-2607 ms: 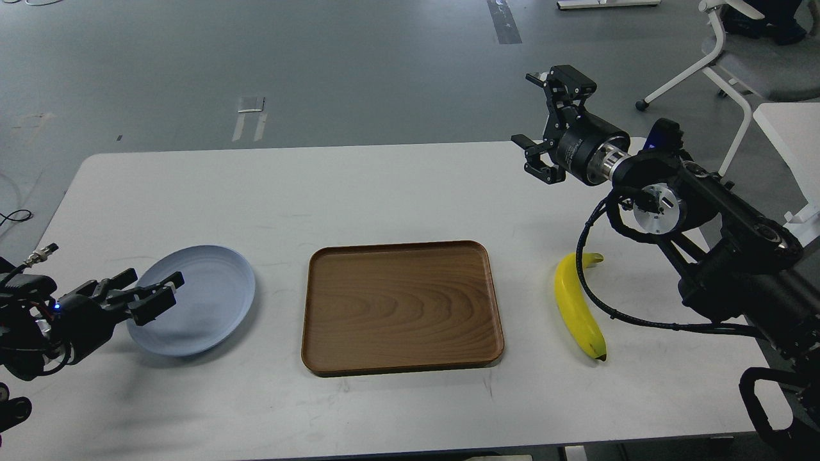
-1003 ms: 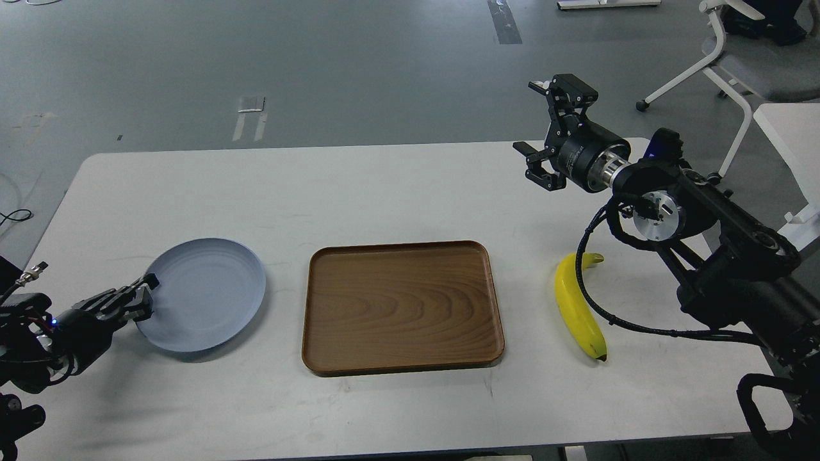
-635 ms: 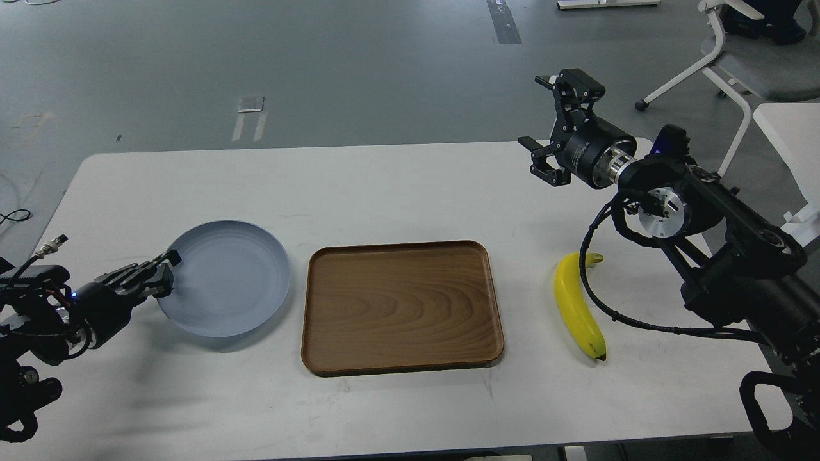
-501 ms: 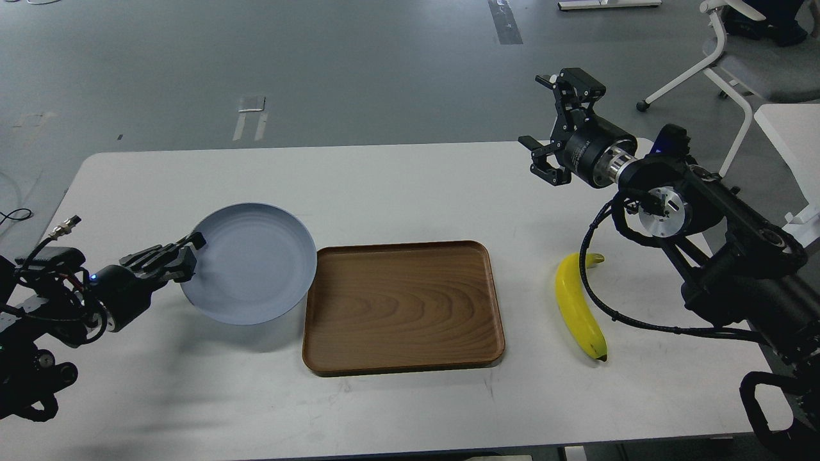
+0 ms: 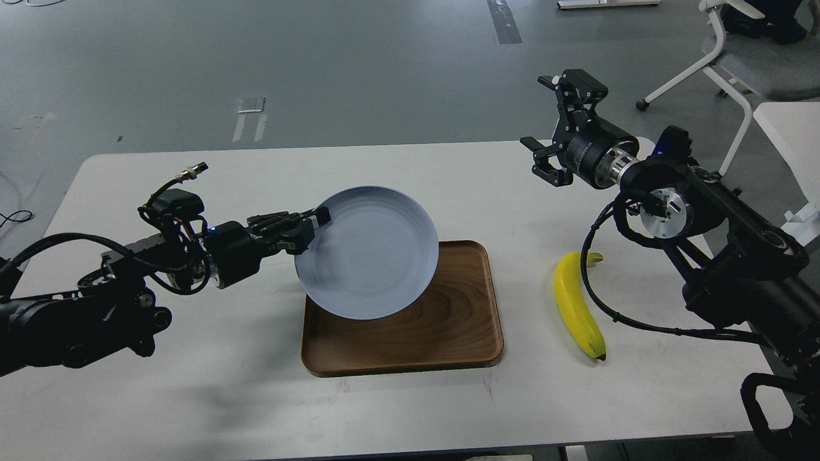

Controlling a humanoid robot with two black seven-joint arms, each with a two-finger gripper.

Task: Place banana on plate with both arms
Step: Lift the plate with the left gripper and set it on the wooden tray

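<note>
L gripper (image 5: 306,225) was clamped on plate (image 5: 368,253) rim, plate held tilted above tray (image 5: 461,326), prob. to set it there. R gripper (image 5: 556,128) spread open, empty, raised; banana (image 5: 575,307) lay on tabletop (image 5: 256,384) below it, w/ nothing touching it.

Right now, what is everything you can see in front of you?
plate: one, pale blue-grey, tilted, held by its left rim above the tray
tray: one, brown wood, middle of the table, partly covered by the plate
banana: one, yellow, lying on the table right of the tray
table: one, white, under everything
office chair: one, white and grey, on the floor at far right
floor: grey, with tape marks, beyond the table
left gripper: one, black, shut on the plate's rim
right gripper: one, black, open, raised above the table's far right corner
</note>
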